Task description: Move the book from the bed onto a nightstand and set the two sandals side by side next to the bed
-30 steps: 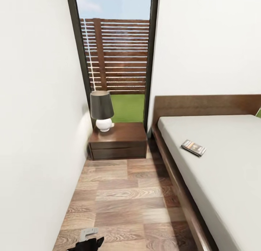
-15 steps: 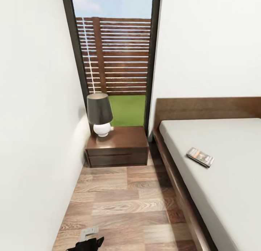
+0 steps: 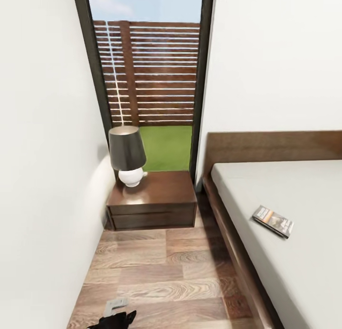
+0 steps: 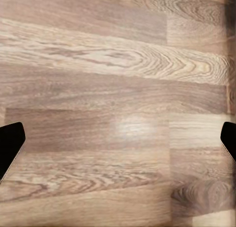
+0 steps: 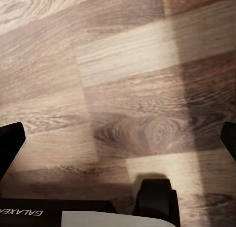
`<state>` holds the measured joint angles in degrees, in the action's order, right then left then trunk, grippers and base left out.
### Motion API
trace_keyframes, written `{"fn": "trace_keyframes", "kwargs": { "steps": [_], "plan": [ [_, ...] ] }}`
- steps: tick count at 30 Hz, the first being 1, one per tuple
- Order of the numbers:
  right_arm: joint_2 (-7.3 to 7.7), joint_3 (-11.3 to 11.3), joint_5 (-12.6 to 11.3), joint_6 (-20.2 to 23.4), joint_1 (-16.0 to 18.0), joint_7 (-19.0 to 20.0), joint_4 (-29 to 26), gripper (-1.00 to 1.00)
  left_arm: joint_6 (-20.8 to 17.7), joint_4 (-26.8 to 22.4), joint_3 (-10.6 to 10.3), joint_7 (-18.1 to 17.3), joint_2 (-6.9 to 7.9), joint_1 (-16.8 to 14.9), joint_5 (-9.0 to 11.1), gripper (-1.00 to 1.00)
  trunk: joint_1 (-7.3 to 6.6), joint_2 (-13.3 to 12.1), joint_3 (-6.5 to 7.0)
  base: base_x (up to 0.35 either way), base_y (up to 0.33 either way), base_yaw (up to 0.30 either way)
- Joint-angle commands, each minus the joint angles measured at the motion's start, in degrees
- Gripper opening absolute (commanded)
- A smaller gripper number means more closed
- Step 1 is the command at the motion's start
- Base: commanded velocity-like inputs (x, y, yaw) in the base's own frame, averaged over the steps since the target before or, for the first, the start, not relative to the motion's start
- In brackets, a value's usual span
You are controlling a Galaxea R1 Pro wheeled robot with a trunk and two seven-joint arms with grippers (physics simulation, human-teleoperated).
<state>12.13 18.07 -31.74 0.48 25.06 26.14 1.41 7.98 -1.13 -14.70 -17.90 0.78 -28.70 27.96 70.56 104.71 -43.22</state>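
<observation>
The head camera looks down a narrow strip of wood-plank floor (image 3: 166, 277) between a white wall (image 3: 42, 177) and the bed (image 3: 304, 253). The book (image 3: 272, 221) lies flat on the mattress near the bed's left edge, towards the headboard (image 3: 275, 146). The nightstand (image 3: 154, 201) sits in the corner beside the headboard, a dark-shaded lamp (image 3: 127, 154) at its back left corner. Left gripper (image 4: 118, 138): fingertips wide apart over bare floor. Right gripper (image 5: 118, 138): fingers spread too, nothing between them.
</observation>
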Motion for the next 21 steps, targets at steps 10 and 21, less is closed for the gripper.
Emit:
{"fn": "trace_keyframes", "kwargs": {
  "steps": [10, 21],
  "plan": [
    [0.0, 0.4, -0.6, 0.0, 0.1, 0.3, 0.2, 1.0, 0.2, 0.1, -0.5, -0.2, 0.01, 0.0, 0.5, 1.0, 0.03, 0.0, -0.05, 0.332, 0.0, 0.0],
    [0.0, 0.4, -0.6, 0.0, 0.1, 0.3, 0.2, 1.0, 0.2, 0.1, -0.5, -0.2, 0.01, 0.0, 0.5, 1.0, 0.03, 0.0, -0.05, 0.332, 0.0, 0.0]
  ]
}}
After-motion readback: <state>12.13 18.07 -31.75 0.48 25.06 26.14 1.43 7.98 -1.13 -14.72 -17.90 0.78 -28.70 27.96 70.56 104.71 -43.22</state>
